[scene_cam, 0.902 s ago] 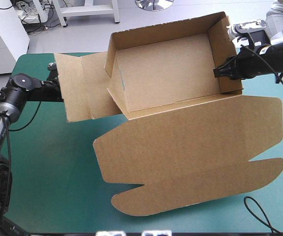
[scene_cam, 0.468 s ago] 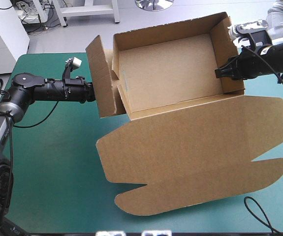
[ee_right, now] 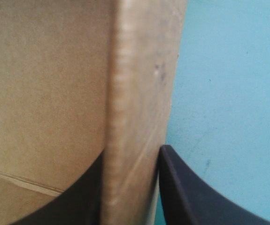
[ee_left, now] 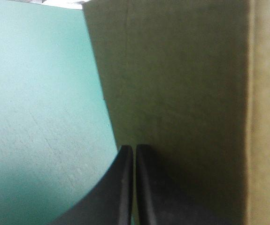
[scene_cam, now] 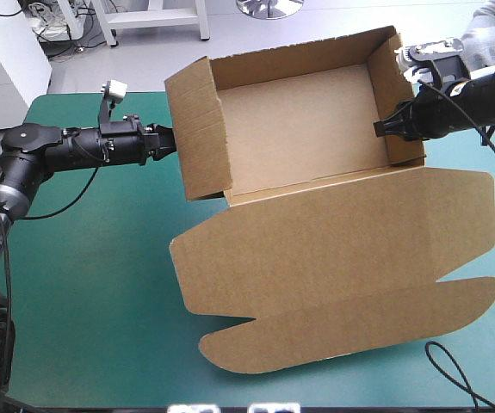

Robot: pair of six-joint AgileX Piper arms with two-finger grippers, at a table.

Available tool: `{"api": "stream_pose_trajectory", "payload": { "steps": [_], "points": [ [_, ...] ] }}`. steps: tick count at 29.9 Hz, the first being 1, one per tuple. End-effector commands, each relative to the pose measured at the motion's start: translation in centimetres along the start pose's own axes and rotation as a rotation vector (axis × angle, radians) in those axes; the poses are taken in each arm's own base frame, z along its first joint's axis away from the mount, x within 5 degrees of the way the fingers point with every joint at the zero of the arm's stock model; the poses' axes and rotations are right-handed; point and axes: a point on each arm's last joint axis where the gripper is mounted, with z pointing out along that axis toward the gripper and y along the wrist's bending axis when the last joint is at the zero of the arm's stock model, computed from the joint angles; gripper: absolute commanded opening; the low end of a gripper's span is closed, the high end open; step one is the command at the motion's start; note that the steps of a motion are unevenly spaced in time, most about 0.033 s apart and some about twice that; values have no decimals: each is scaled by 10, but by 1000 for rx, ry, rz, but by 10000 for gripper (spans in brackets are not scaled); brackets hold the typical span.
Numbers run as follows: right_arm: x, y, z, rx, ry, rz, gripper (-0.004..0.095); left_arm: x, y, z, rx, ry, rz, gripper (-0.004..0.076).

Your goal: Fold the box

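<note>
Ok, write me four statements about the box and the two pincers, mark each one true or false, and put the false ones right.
1. The right pincer is clamped on the right wall of the box. True.
2. The left pincer stands wide open. False: its fingers are shut together in one point, aimed at the outer face of the left wall.
3. The lid lies flat on the teal-green cover, on the near side of the tray. True.
4. The left wall lies flat on the table. False: it stands raised, like the other walls.
</note>
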Motion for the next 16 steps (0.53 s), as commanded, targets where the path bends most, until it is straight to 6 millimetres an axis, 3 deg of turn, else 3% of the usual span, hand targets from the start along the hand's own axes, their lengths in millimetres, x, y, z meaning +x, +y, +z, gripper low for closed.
{"api": "stream_pose_trajectory", "payload": {
  "steps": [1,4,6,8,13,16],
  "points": [
    [-5,6,-18,-14,-72,11,-19,-12,-42,-12,154,-59,50,7],
    [-6,6,-17,-15,-73,10,-19,-12,-43,-12,157,-64,57,40],
    [-7,6,-17,-12,-81,10,-19,-12,-44,-12,160,-61,57,103],
    [-7,5,-17,-11,-85,14,-19,-11,-46,-8,173,-56,57,194],
    [-7,5,-17,-10,-87,14,-19,-10,-58,2,237,-65,100,510],
    [-7,5,-17,-10,-87,14,-17,-12,-65,6,274,-80,104,600]
  ]
}}
